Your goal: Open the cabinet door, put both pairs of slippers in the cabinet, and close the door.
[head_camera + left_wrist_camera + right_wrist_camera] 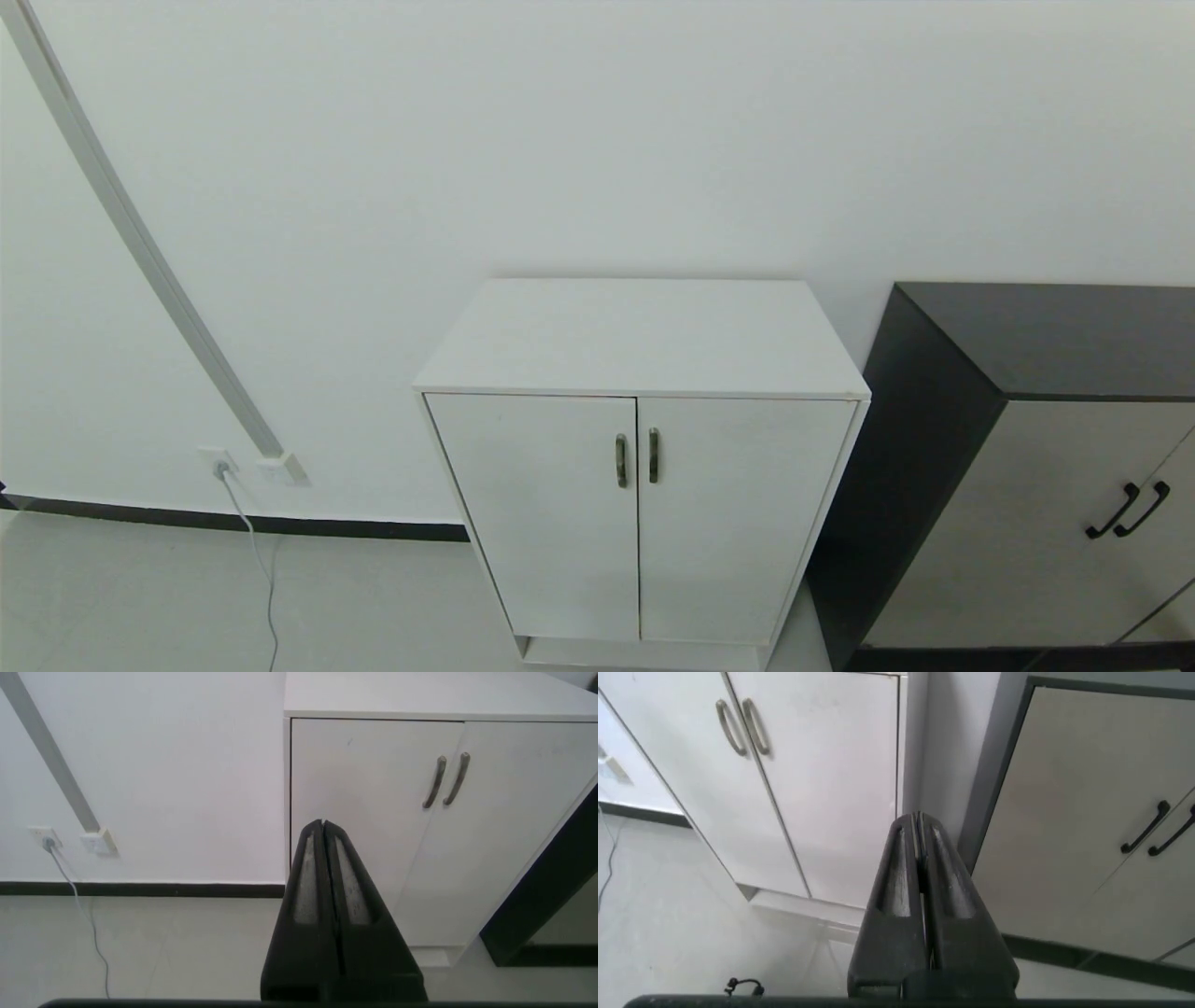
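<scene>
A white two-door cabinet point(644, 485) stands against the wall with both doors closed. Two dark vertical handles point(637, 457) sit side by side at the centre seam. In the left wrist view my left gripper point(323, 826) is shut and empty, held in front of the left door point(374, 812), short of the handles point(446, 779). In the right wrist view my right gripper point(917, 819) is shut and empty, facing the gap between the white cabinet's right door point(822, 775) and the neighbouring cabinet point(1092, 831).
A black cabinet point(1018, 467) with grey doors and black handles point(1139, 510) stands close on the right. A wall socket with a white cable point(247, 532) and a slanted conduit point(140, 243) are on the left. Bare floor point(233, 607) lies left of the white cabinet.
</scene>
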{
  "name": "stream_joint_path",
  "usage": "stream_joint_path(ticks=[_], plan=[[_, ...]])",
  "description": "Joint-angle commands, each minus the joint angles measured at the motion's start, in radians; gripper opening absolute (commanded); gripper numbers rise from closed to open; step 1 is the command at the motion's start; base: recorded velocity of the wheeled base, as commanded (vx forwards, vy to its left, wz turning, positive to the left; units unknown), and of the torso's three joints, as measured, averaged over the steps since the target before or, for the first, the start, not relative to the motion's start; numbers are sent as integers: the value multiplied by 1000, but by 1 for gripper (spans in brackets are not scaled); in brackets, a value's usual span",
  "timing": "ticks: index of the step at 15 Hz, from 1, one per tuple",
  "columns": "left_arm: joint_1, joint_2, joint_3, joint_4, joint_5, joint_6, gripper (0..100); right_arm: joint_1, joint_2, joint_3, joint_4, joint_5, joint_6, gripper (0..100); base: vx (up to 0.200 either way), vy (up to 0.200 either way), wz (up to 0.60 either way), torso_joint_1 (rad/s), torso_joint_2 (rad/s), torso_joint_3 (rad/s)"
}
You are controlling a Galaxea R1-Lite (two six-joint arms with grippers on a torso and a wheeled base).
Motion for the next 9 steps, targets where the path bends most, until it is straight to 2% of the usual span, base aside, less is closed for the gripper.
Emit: stream_joint_path(ticks=[1,4,9], plan=[[0,1,0,0,0,0,0,-5,0,0,0,1,-1,0,0,0,0,0,0,0],[0,1,0,0,0,0,0,-89,-19,0,0,1,-1,0,0,0,0,0,0,0],[0,1,0,0,1,0,0,-77,-94,0,-3,-1,47,0,0,0,0,0,0,0]])
